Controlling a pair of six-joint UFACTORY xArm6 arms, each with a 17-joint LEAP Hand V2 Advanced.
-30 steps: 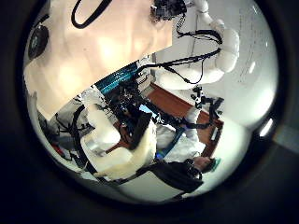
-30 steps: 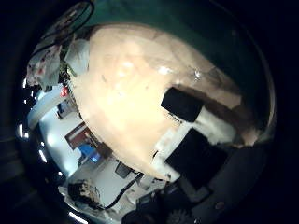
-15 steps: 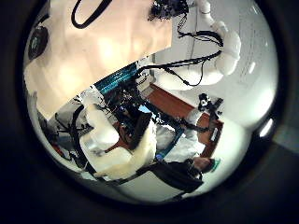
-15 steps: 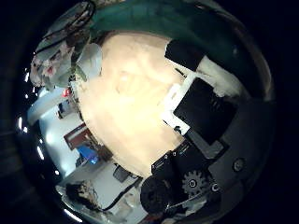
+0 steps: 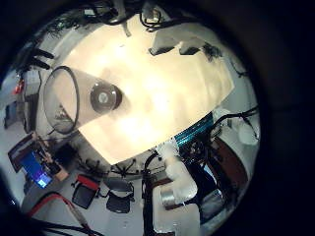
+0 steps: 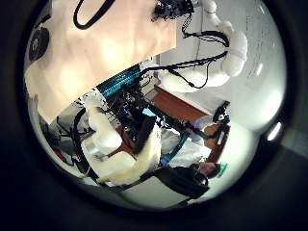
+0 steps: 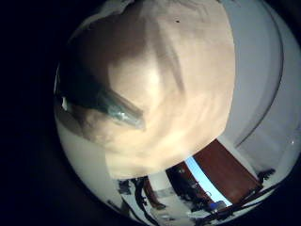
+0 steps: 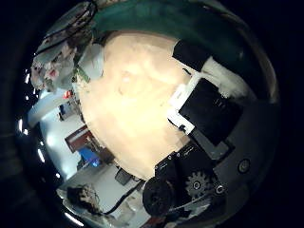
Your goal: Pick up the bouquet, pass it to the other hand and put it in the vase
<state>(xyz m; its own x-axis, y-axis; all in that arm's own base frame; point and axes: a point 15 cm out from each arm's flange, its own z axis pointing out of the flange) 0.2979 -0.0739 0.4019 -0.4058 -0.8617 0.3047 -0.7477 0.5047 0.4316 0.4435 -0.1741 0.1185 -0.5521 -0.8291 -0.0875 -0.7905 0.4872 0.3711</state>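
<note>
In the left little finger side palm view a clear glass vase [image 5: 71,98] stands on the table [image 5: 167,103], away from my left hand [image 5: 182,189], whose fingers are relaxed and hold nothing. My right hand [image 5: 183,45] shows over the table's far side. In the right thumb side palm view the bouquet [image 8: 55,65], flowers in a wrap, lies at the table's edge [image 8: 114,142], away from my right hand [image 8: 204,100]. That hand's fingers are relaxed and hold nothing. The left thumb side palm view shows my right hand and arm [image 6: 219,53].
The right little finger side palm view shows bare table [image 7: 179,66] and a clear edge [image 7: 120,115] that I cannot identify. Desks and equipment [image 5: 39,162] stand beyond the table's edge.
The right thumb side palm view turned a second ago and now shows more of the right hand's fingers. It has barely shifted since half a second ago. The left hand stayed still.
</note>
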